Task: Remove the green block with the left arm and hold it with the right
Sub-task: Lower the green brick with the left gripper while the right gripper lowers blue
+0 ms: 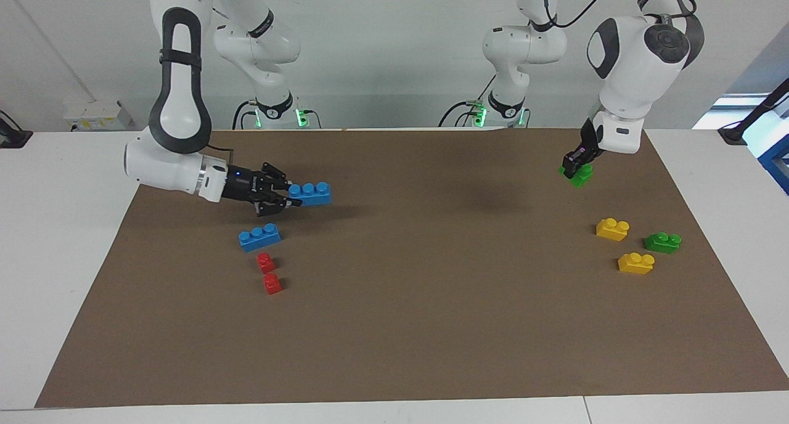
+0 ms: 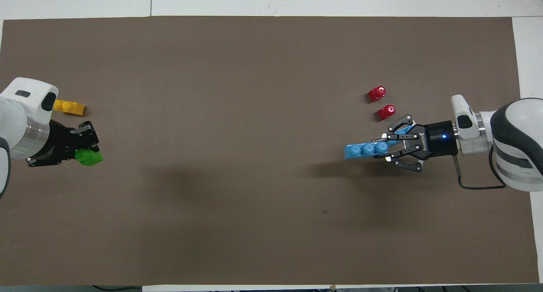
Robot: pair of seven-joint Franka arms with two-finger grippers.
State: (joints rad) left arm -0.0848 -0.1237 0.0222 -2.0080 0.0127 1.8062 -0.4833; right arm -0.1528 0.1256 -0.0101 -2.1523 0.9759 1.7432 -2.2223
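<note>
My left gripper [image 1: 577, 165] is shut on the bright green block [image 1: 580, 175] and holds it high over the mat at the left arm's end. In the overhead view the left gripper [image 2: 86, 150] has the green block [image 2: 89, 158] sticking out at its tip. My right gripper [image 1: 290, 197], with its blue wrist light, is shut on a blue three-stud brick [image 1: 311, 193] and holds it level above the mat at the right arm's end. This also shows in the overhead view, with the right gripper [image 2: 385, 148] on the blue brick [image 2: 365, 150].
A second blue brick [image 1: 259, 237] and two red bricks [image 1: 265, 262] [image 1: 272, 283] lie below the right gripper, farther from the robots. Two yellow bricks [image 1: 612, 228] [image 1: 635, 262] and a darker green brick [image 1: 662, 242] lie at the left arm's end. All are on a brown mat [image 1: 431, 301].
</note>
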